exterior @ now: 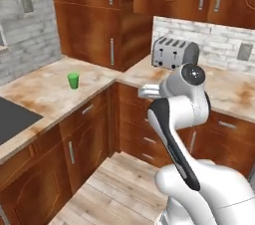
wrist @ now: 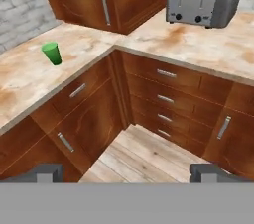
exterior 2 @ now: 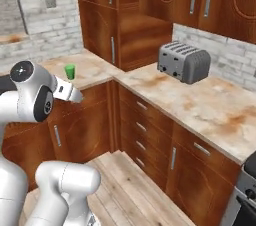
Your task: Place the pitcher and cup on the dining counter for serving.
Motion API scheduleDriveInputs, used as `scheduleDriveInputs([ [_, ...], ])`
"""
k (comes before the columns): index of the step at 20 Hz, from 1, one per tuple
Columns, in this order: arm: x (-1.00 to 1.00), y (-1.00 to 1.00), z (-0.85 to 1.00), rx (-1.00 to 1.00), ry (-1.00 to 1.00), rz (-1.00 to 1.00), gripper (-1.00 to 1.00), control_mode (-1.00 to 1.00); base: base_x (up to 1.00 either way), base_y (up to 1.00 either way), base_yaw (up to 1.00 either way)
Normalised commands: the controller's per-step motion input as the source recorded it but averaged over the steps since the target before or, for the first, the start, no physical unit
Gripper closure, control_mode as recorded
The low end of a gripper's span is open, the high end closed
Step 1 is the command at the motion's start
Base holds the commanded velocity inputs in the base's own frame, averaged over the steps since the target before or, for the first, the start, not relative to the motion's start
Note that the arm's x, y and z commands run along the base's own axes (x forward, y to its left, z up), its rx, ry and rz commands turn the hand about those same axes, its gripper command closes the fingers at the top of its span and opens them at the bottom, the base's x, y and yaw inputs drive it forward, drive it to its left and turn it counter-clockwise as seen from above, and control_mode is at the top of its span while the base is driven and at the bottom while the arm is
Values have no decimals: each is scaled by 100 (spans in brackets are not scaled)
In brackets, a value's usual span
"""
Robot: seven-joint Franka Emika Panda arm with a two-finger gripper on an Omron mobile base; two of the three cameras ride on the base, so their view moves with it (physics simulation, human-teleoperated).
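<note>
Corner counter (wrist: 30, 84) wraps the kitchen. Gripper (wrist: 127, 173) hovers over the floor, jaws wide with nothing between them, facing the corner. Cup (wrist: 51, 53) stands upright ahead and left of it, well apart; toaster (wrist: 203, 0) ahead right. Likely lining up its 1st approach.

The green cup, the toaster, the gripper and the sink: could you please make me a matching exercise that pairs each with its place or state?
Things:
1. cup
2. toaster
3. gripper
4. sink

Places or states:
A. open and empty, raised over the floor in front of the corner cabinets
B. upright on the counter run left of the corner
C. dark basin set into the counter, at the left edge of the left base view
D. against the tiled wall on the counter run right of the corner

Pairs: 1-B, 2-D, 3-A, 4-C
</note>
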Motion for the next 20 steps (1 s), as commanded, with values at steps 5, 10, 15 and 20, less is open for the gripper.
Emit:
scheduleDriveInputs([
  [5,0,0,0,0,0,0,-100,100,100,-7,59],
  [10,0,0,0,0,0,0,-100,100,100,-25,56],
  [15,0,0,0,0,0,0,-100,100,99,-35,62],
  [20,0,0,0,0,0,0,-100,100,65,-29,46],
])
